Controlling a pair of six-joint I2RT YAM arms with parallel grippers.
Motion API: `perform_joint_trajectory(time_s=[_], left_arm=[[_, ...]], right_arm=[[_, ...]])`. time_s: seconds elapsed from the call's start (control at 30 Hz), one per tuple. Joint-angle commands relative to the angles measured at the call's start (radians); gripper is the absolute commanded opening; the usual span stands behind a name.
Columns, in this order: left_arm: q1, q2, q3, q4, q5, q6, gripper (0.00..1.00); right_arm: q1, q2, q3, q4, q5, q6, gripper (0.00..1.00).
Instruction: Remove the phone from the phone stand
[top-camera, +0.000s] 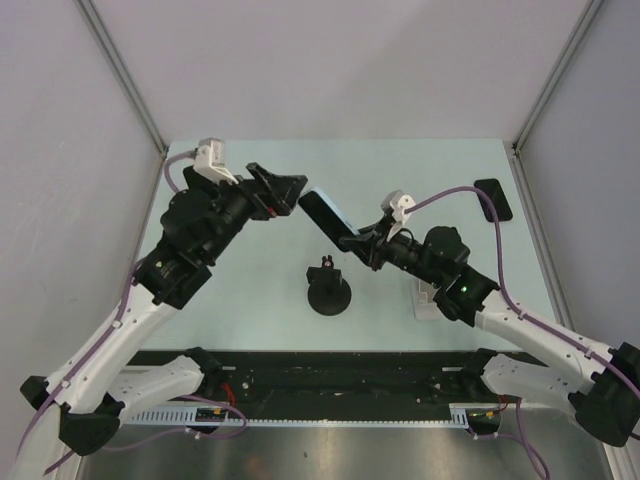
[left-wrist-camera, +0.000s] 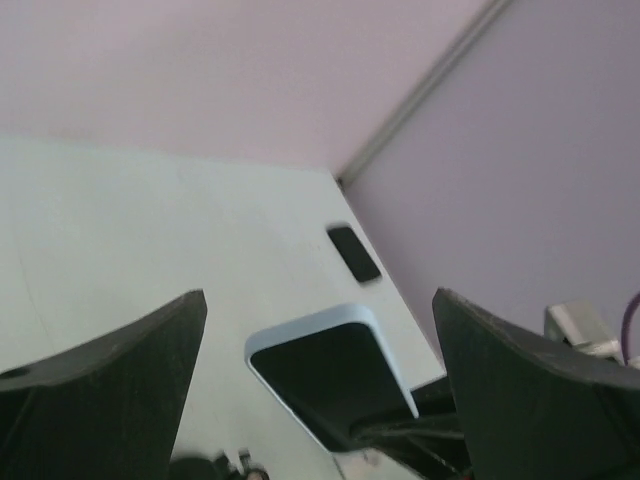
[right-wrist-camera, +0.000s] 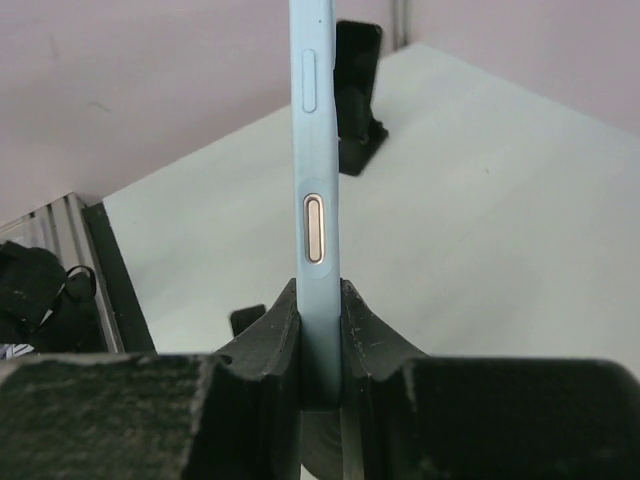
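Note:
The phone (top-camera: 325, 218) has a light blue case and a dark screen. It is tilted in the air above and behind the black phone stand (top-camera: 329, 290), clear of it. My right gripper (top-camera: 355, 243) is shut on the phone's lower end; the right wrist view shows the phone's edge (right-wrist-camera: 316, 180) clamped between both fingers (right-wrist-camera: 270, 340). My left gripper (top-camera: 290, 190) is open at the phone's upper end, not touching it. In the left wrist view the phone (left-wrist-camera: 335, 370) lies between and beyond the spread fingers (left-wrist-camera: 150, 350).
A small flat black object (top-camera: 494, 198) lies at the table's back right, also in the left wrist view (left-wrist-camera: 354, 253). A pale grey part (top-camera: 428, 298) sits under the right arm. A black rail (top-camera: 330, 370) runs along the near edge.

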Motion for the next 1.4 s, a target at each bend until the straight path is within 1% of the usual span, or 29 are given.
perform_joint_trajectory(time_s=[0.0,0.13,0.17,0.2,0.27,0.3,0.33,0.37,0.4,0.43,0.5,0.53,0.63,0.8,0.83,0.9,0.93,1.03,1.13,1.27,1.37], left_arm=[[0.023,0.012,0.103,0.081,-0.095,0.277,1.00],[0.027,0.011,0.117,0.084,-0.155,0.394,1.00],[0.027,0.009,0.111,0.085,-0.166,0.441,1.00],[0.027,0.007,0.102,0.088,-0.175,0.464,1.00],[0.027,-0.009,0.061,0.104,-0.200,0.520,1.00],[0.027,-0.014,0.041,0.111,-0.206,0.535,1.00],[0.029,-0.026,-0.003,0.133,-0.220,0.562,1.00],[0.029,-0.034,-0.030,0.148,-0.229,0.578,1.00],[0.029,-0.037,-0.057,0.166,-0.235,0.593,1.00],[0.029,-0.042,-0.105,0.211,-0.235,0.628,1.00],[0.027,-0.057,-0.133,0.240,-0.226,0.650,1.00],[0.029,-0.066,-0.151,0.261,-0.226,0.650,1.00],[0.029,-0.089,-0.188,0.301,-0.264,0.681,1.00],[0.030,-0.088,-0.235,0.364,-0.339,0.716,1.00],[0.030,-0.086,-0.239,0.366,-0.341,0.721,1.00],[0.032,-0.089,-0.242,0.369,-0.332,0.719,1.00],[0.032,-0.092,-0.243,0.370,-0.329,0.721,1.00],[0.035,-0.100,-0.255,0.386,-0.347,0.741,1.00],[0.044,-0.092,-0.262,0.398,-0.362,0.753,1.00],[0.052,-0.086,-0.266,0.403,-0.361,0.751,1.00],[0.057,-0.085,-0.266,0.406,-0.361,0.751,1.00]], right_arm=[[-0.094,-0.032,0.085,-0.069,0.006,0.165,0.00],[-0.180,-0.045,0.106,-0.136,-0.012,0.213,0.00],[-0.202,-0.044,0.128,-0.184,-0.011,0.222,0.00],[-0.261,-0.041,0.139,-0.213,-0.009,0.243,0.00],[-0.326,-0.021,0.168,-0.302,-0.015,0.276,0.00],[-0.414,-0.012,0.183,-0.322,-0.050,0.311,0.00],[-0.459,-0.006,0.186,-0.325,-0.075,0.334,0.00],[-0.516,0.014,0.188,-0.363,-0.102,0.357,0.00],[-0.566,0.031,0.197,-0.376,-0.157,0.377,0.00],[-0.666,0.045,0.202,-0.385,-0.179,0.411,0.00],[-0.744,0.100,0.211,-0.416,-0.218,0.428,0.00],[-0.807,0.123,0.212,-0.416,-0.227,0.438,0.00],[-0.896,0.209,0.223,-0.411,-0.239,0.445,0.00],[-0.958,0.356,0.241,-0.382,-0.207,0.434,0.00],[-0.967,0.411,0.246,-0.364,-0.205,0.428,0.00],[-0.995,0.471,0.277,-0.364,-0.214,0.402,0.00],[-1.006,0.534,0.292,-0.365,-0.227,0.394,0.00],[-1.041,0.628,0.349,-0.353,-0.271,0.371,0.00],[-1.065,0.678,0.387,-0.341,-0.294,0.362,0.00],[-1.095,0.810,0.455,-0.342,-0.389,0.362,0.00],[-1.104,0.873,0.487,-0.354,-0.440,0.356,0.00]])
